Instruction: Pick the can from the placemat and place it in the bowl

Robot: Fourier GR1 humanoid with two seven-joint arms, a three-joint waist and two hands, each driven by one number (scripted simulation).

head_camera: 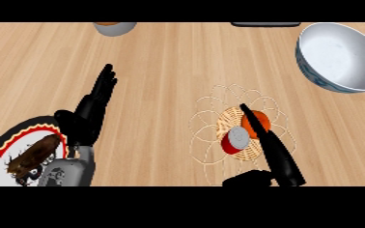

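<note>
A small red can (234, 140) with a silver top lies on the round woven placemat (206, 125) at the lower right. Right beside it on the mat is an orange round object (256, 120). My right hand (274, 153) reaches over the mat with straight fingers, its fingertips touching the orange object just right of the can. The white bowl (333, 58) stands at the far right, apart from the mat. My left hand (91, 107) rests open at the left, fingers pointing up.
A plate (20, 136) with a dark brown food item sits at the lower left, partly under my left forearm. A grey bowl (114, 27) shows at the top edge, and a dark flat object (265, 24) lies at the top right.
</note>
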